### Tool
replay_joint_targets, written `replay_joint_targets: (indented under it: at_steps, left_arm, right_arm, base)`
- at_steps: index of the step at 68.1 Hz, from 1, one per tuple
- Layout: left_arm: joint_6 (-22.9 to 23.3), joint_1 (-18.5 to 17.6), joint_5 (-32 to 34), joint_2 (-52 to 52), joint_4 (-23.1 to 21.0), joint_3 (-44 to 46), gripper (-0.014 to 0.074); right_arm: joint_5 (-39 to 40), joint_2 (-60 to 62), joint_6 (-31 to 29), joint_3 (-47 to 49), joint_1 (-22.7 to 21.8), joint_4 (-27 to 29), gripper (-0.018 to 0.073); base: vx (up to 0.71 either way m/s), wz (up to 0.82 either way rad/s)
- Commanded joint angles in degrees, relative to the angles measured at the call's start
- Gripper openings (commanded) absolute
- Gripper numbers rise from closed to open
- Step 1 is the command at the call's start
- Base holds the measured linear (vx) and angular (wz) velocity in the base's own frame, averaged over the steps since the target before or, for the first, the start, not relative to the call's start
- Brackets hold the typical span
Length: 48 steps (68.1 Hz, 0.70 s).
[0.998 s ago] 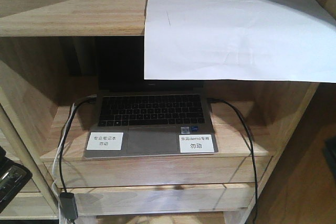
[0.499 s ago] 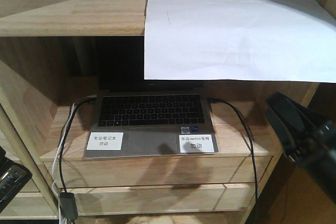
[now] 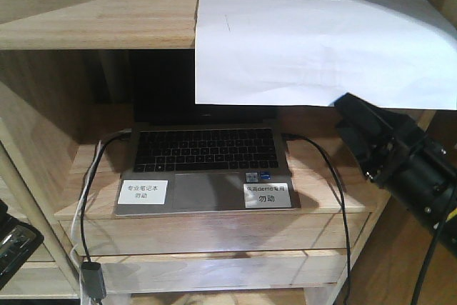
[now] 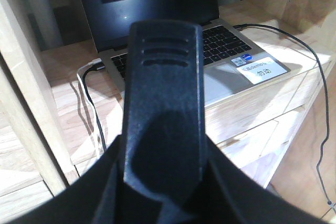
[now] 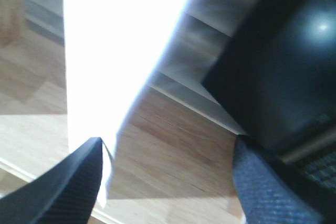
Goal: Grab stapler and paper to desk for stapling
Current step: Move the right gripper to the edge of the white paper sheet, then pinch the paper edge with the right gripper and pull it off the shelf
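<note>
Right gripper point(image 3: 351, 121) jaws gaping wide, bare light-wood shelf panel point(image 5: 173, 153) showing between. White paper sheet point(image 3: 314, 48) overhanging just above fingertips. Open grey laptop point(image 3: 207, 169) blocking leftward; black cable point(image 3: 335, 183) trailing below.

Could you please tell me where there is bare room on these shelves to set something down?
The top shelf is bare wood left of the paper. Beside the laptop, narrow strips lie on either side, each crossed by a black cable. It is crowded by the paper's lower right corner, where the open right end effector hovers.
</note>
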<state>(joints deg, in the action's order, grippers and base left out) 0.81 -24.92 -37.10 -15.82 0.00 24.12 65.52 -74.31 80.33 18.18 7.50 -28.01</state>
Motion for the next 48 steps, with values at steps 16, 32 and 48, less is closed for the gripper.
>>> replay_joint_targets:
  at_steps: [16, 32, 48]
  left_arm:
    - [0.2, -0.3, 6.4, -0.3, 0.0, 1.8, -0.0007]
    - [0.2, -0.3, 6.4, -0.3, 0.0, 1.8, -0.0007]
    - [0.2, -0.3, 6.3, -0.3, 0.0, 1.8, -0.0007]
  right_arm:
    - [11.5, 0.2, -2.7, 6.1, 0.1, 0.6, 0.0498]
    - [11.5, -2.6, -0.5, 10.3, 0.1, -0.3, 0.0490]
    - [11.5, -1.2, -0.4, 10.0, 0.1, -0.6, 0.0257]
  base:
    - [0.00, 0.00]
    - [0.00, 0.00]
    - [0.00, 0.00]
